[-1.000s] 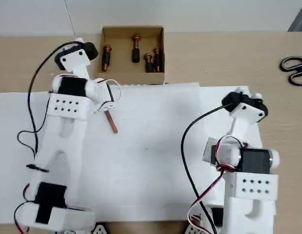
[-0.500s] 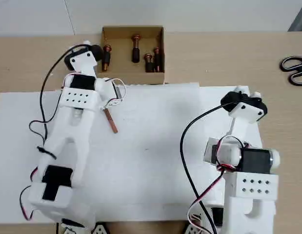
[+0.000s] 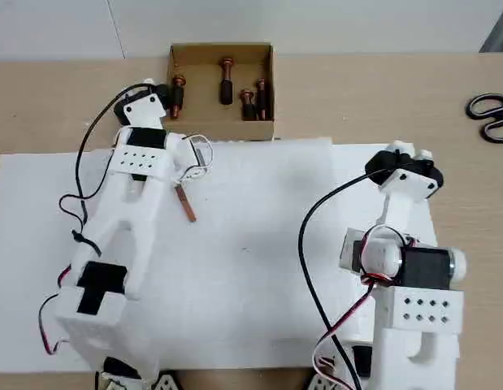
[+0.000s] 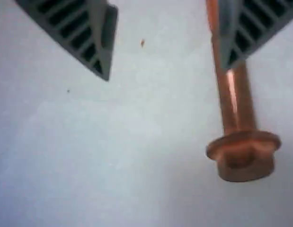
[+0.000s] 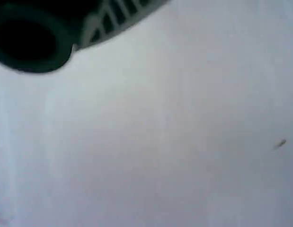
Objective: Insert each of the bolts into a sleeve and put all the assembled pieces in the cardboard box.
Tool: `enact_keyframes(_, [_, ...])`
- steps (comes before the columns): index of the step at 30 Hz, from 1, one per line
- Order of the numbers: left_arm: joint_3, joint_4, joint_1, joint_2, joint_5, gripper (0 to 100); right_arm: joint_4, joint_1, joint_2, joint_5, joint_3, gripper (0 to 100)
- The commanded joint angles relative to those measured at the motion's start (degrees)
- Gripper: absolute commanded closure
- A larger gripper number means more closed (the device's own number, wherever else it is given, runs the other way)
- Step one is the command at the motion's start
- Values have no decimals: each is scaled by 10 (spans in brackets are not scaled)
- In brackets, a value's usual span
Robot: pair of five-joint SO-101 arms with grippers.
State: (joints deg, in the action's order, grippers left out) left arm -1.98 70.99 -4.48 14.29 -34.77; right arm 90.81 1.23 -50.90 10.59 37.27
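Observation:
A copper bolt [image 3: 185, 202] lies on the white foam sheet [image 3: 259, 260], its flanged head [image 4: 243, 153] pointing away from my left gripper. My left gripper [image 3: 188, 172] [image 4: 165, 71] stands open just over the bolt's shaft end, and one finger [image 4: 241, 33] overlaps the shaft [image 4: 236, 101]. The cardboard box [image 3: 222, 54] at the back holds several bolts fitted in black sleeves [image 3: 226, 91]. My right arm [image 3: 401, 179] is folded at the right of the foam. In its wrist view a black sleeve [image 5: 28, 45] sits against a ribbed finger [image 5: 113, 16], close over the foam.
Black scissors [image 3: 491, 114] lie on the wooden table at the far right. Black cables loop beside both arms. The foam sheet's middle is bare between the arms.
My left arm has swung to the right, its gripper settling closer over the bolt's shaft end. The bolt and the right arm have stayed where they were.

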Motion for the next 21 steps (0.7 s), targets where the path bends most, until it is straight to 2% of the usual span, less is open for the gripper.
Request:
enact_keyframes(1, [21,-10,15,-4,-2,852,-12,6,-7,-7,-4,996])
enact_keyframes(8, [20,13,35,-4,-2,852,-33,6,-7,-7,-4,996])
enact_keyframes(21, [20,-2,36,42,-2,852,-31,6,-8,-7,-4,996])
